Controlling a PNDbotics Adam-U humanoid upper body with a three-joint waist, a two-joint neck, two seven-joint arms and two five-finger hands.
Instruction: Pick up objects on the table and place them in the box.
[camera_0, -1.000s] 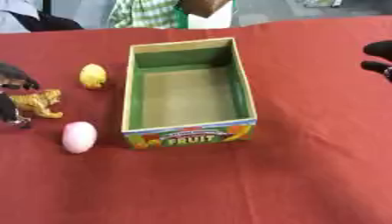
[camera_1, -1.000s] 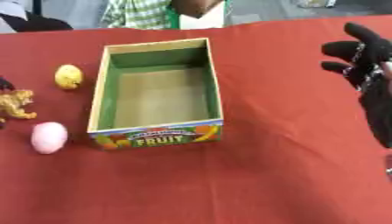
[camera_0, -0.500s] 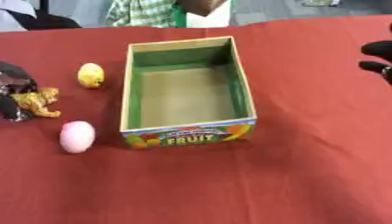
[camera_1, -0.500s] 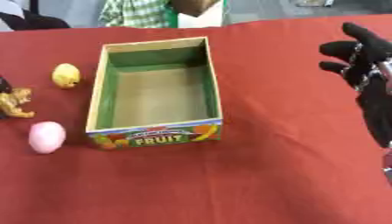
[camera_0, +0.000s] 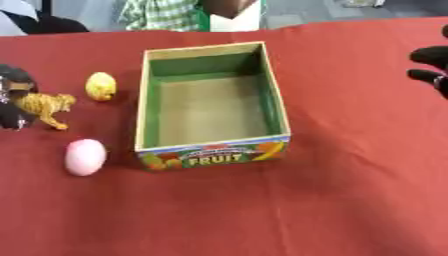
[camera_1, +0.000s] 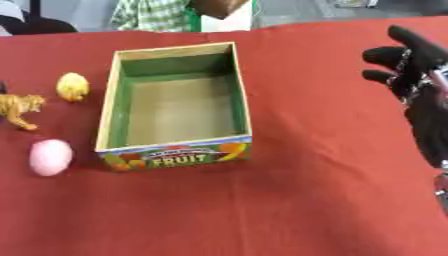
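Nearest me, the pink egg-shaped object (camera_0: 85, 157) lies on the red tablecloth (camera_0: 262, 210), just left of the cardboard box with green inner walls and a "FRUIT" label (camera_0: 213, 155); the box holds nothing. Next, the small orange tiger figure (camera_0: 45, 106): as a second ago, my left hand (camera_0: 12, 102), dark at the left edge, is against it, though I cannot tell whether the fingers have closed. I read this as the first pick beginning. Beyond, the yellow lemon-shaped object (camera_0: 101, 86), untouched. My right hand (camera_1: 411, 65) hovers spread beside the box, unchanged.
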